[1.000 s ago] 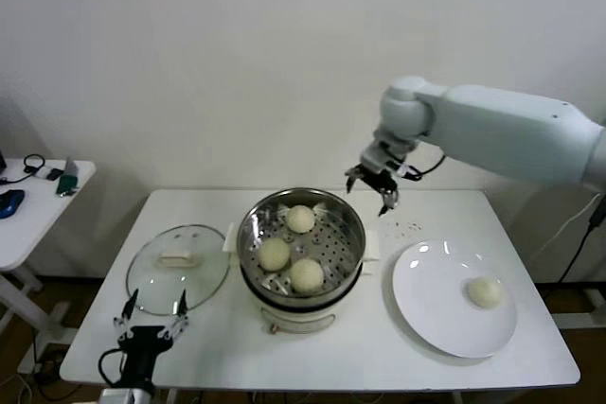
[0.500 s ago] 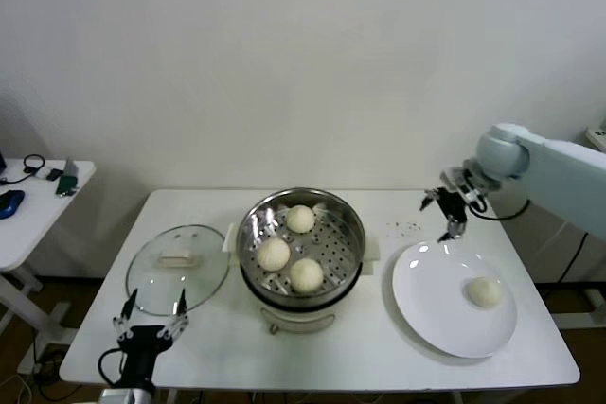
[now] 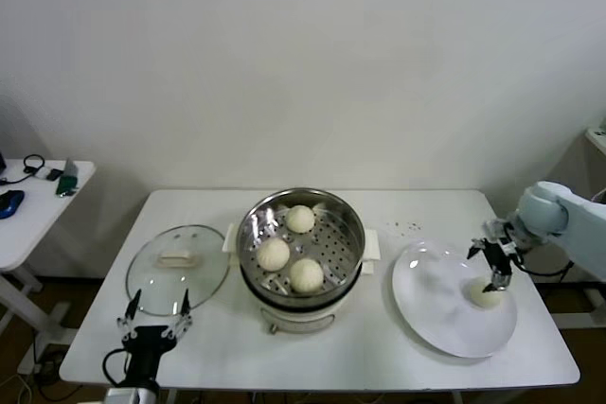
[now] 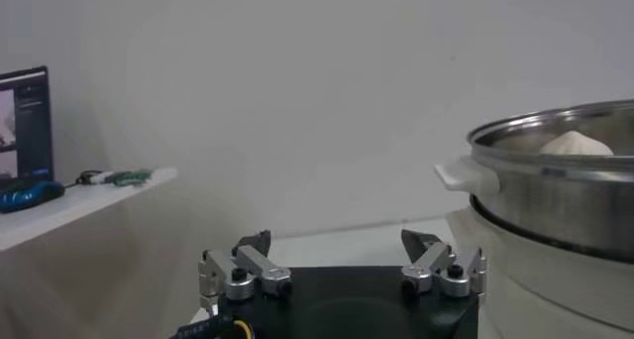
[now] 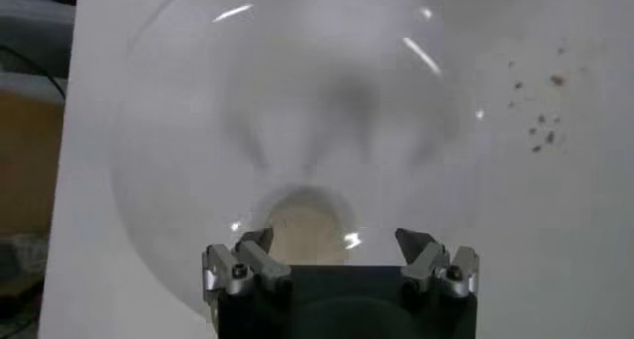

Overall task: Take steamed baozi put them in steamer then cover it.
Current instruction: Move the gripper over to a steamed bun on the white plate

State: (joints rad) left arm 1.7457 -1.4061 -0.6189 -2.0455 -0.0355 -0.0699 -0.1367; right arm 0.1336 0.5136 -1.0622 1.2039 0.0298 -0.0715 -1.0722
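step: grab last baozi (image 3: 486,294) off plate (image 3: 431,305), judged.
how-to: drop straight down, jaws astride the bun, close soft so dough doesn't squash; lift clear of plate rim before swinging over.
R gripper (image 3: 493,268): jaws wide, empty, pointing down right above the bun; R arm reaches in from table's right edge.
L gripper (image 3: 151,321): jaws apart, empty, parked low at front-left, near lid (image 3: 178,262).
steamer (image 3: 301,245): mid-table, 3 buns inside, uncovered.
lid: flat on table, left of steamer.
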